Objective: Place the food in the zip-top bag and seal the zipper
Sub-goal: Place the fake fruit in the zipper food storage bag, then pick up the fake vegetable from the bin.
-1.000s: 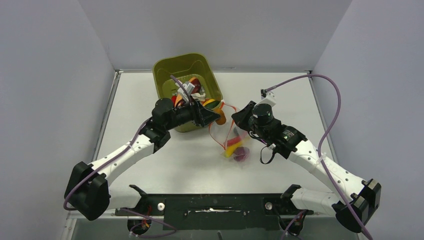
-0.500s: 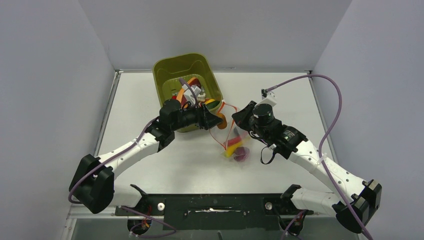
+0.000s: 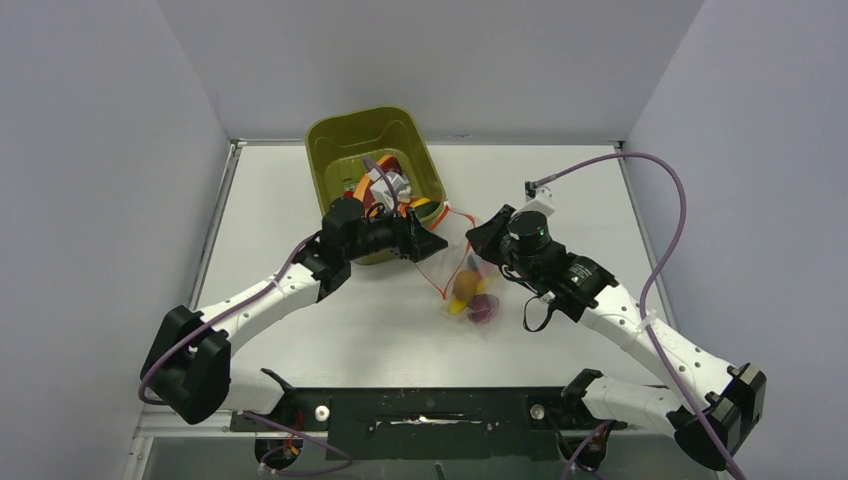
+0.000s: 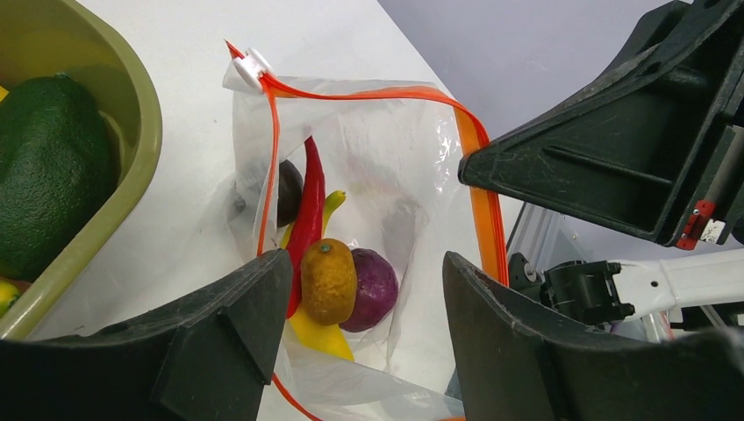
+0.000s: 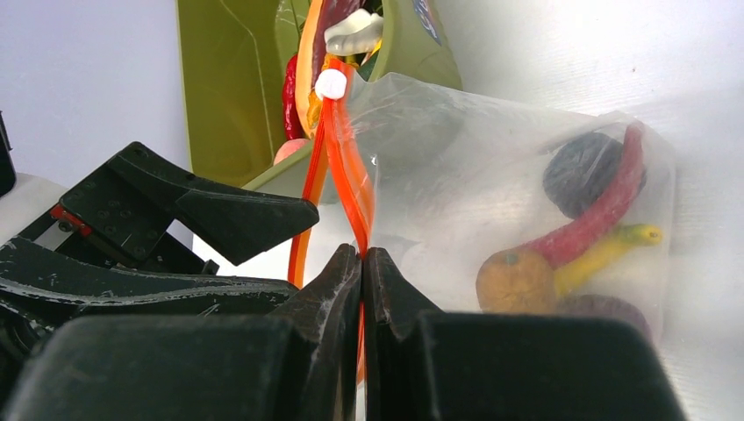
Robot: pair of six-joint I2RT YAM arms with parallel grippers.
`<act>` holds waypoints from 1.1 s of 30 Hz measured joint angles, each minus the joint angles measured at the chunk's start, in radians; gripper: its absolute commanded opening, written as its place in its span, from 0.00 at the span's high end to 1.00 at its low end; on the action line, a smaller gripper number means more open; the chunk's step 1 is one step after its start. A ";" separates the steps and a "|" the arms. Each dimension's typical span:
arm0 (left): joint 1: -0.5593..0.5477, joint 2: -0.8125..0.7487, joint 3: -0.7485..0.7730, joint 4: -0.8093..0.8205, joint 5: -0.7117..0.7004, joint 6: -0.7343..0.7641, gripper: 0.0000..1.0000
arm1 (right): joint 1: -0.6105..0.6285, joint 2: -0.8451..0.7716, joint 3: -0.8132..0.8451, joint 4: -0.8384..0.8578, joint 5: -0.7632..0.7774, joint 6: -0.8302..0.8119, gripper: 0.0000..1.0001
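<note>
Just beside the olive-green bin (image 4: 140,123), the zip-top bag (image 4: 395,167) is held mouth-open, its zipper (image 5: 346,175) pinched in the closed right pincer (image 5: 362,263). The left pincer (image 4: 361,276) gapes wide and empty over the food (image 4: 329,281) inside. If that thin pinch slips, the mouth would likely collapse.

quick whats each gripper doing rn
Left gripper: open, holding nothing, over the zip-top bag's mouth.
Right gripper: closed, pinching the zipper strip.

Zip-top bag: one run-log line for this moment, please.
left tool: open | right tool: shut on zipper | bag: open, food inside
</note>
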 measured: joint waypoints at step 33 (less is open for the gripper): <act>0.219 0.229 0.309 -0.288 -0.302 0.274 0.45 | -0.020 -0.050 0.008 -0.107 0.113 -0.167 1.00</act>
